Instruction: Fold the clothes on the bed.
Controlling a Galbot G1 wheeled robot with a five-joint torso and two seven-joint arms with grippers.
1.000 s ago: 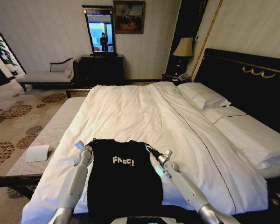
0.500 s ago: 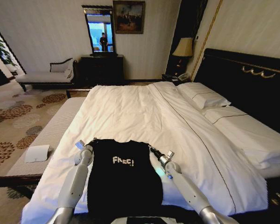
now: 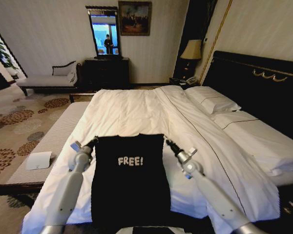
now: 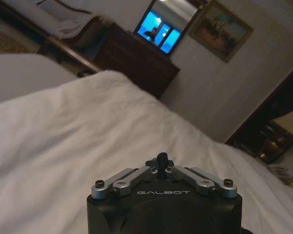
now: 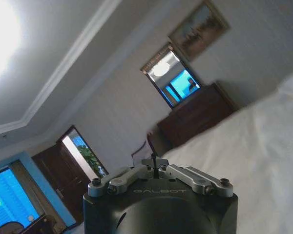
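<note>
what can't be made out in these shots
- T-shirt hem: cut off by the head view's lower edge.
- T-shirt back and the bed behind it: hidden by the held-up front.
- Left gripper and right gripper grip on the top corners: fingertips too small in the head view, fabric out of sight in both wrist views.

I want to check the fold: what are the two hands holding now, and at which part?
Both hold the black T-shirt: the left hand pinches its top left corner, the right hand its top right corner, so the top edge is stretched above the bed.
</note>
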